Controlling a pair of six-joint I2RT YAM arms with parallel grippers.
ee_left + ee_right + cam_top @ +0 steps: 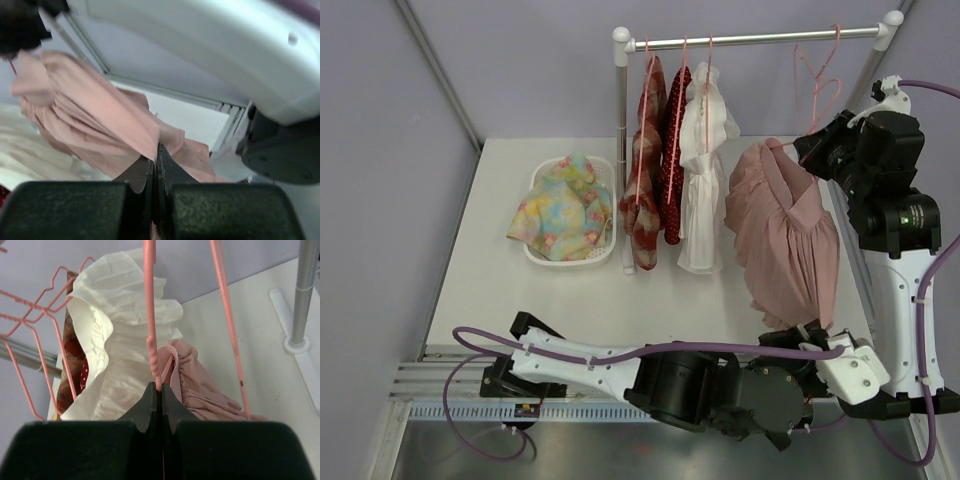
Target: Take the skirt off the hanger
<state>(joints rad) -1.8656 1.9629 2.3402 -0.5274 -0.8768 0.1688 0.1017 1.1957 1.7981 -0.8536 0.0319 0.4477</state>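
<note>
Above the matte white counter, the soft, gathered dusty-pink skirt hangs in loose folds, long axis sloping from its ruched waistband at the far right down to the hem nearest me. My left end effector is pinched on that hem; my right end effector clamps the thin pink wire hanger.

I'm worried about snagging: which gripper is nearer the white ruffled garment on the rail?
Right. The right gripper, shut on the pink hanger at the top of the skirt, sits beside the white ruffled garment; the left gripper pinches the hem, farther away.
</note>
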